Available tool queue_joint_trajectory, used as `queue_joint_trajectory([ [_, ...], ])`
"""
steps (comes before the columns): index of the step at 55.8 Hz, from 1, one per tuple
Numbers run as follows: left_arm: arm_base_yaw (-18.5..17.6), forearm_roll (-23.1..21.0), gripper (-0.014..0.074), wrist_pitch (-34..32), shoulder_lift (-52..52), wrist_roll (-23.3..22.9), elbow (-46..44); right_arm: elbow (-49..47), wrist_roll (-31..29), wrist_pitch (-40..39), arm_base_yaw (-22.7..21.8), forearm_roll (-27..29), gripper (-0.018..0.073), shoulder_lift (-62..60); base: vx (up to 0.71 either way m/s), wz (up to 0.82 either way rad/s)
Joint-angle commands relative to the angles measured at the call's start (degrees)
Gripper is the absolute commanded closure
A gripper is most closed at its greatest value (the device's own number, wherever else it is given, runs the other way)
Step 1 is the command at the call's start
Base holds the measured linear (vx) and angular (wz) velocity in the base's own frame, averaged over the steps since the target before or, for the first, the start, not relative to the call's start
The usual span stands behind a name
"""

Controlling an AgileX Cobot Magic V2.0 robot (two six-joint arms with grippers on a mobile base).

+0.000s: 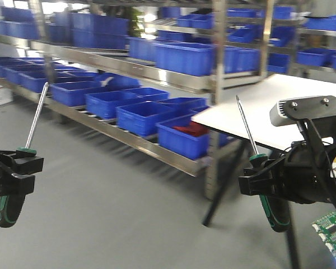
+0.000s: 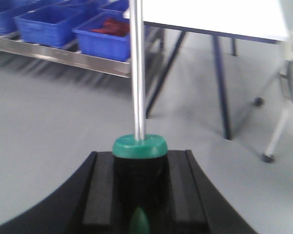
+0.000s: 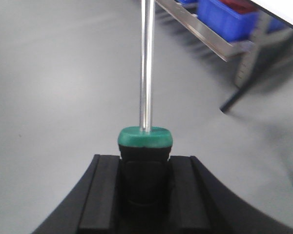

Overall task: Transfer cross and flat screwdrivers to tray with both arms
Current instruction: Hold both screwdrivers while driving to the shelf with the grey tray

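While left pincer (image 1: 21, 163) and right pincer (image 1: 262, 178) are each clamping a screwdriver (image 1: 36, 120) shaft-up, steady carrying is advisable; blue bins are showing on the shelves.

The left screwdriver (image 2: 137, 73) and right screwdriver (image 3: 146, 68) tips run off both wrist views' top edges
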Motion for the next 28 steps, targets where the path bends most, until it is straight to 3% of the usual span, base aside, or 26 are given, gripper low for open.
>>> queue_joint_trajectory([
  [1, -0.2, -1.6, 0.0595, -4.6, -1.2, -0.5, -1.8, -2.2, -0.4, -4.8, -0.3, -0.5, 0.0567, -1.6, 0.57, 0.68],
  [28, -0.2, -1.6, 0.0595, -4.5, -1.2, -0.5, -1.8, -2.2, -0.4, -4.8, -0.2, -0.5, 0.0567, -1.6, 0.56, 0.64],
])
